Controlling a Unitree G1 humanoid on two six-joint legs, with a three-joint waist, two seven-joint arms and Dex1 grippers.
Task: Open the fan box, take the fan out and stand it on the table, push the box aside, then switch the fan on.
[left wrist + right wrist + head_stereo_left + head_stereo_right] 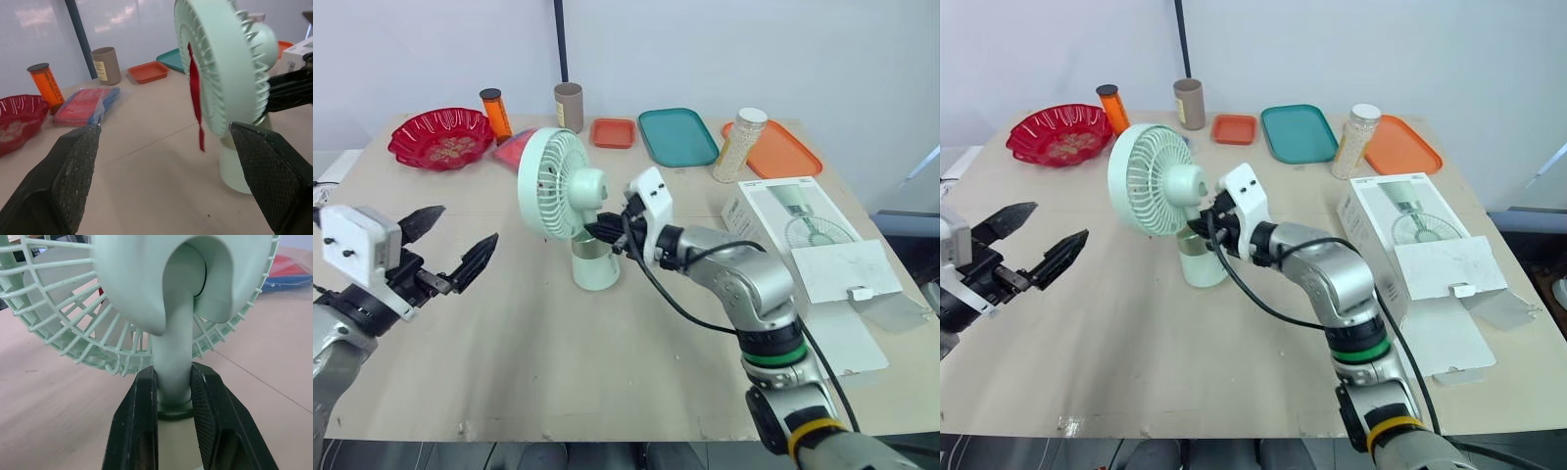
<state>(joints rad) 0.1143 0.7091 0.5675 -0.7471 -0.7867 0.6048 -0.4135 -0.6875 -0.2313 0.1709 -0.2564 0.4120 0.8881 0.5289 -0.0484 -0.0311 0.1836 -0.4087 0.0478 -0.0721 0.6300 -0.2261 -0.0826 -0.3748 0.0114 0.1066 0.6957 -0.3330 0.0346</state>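
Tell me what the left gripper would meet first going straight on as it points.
Probably the fan: the open left gripper points toward its front, where a red ribbon hangs. Depth is unclear, so it might pass just beside it.

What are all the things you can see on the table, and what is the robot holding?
fan: one, mint green, standing mid-table
ribbon: one, red, hanging on the fan's front grille
fan box: one, white, right side of the table, flap open
bowl: one, red, far left corner
bottle: one, orange with black cap, beside the bowl
packet: one, red and blue, in front of the bottle
cup: one, brown, far edge
small tray: one, orange, far edge
teal tray: one, teal, beside the small tray
jar: one, white beads and lid, far right
large tray: one, orange, behind the jar
table: one, light brown
left gripper: black, open, left of the fan
right gripper: black, shut on the fan's neck
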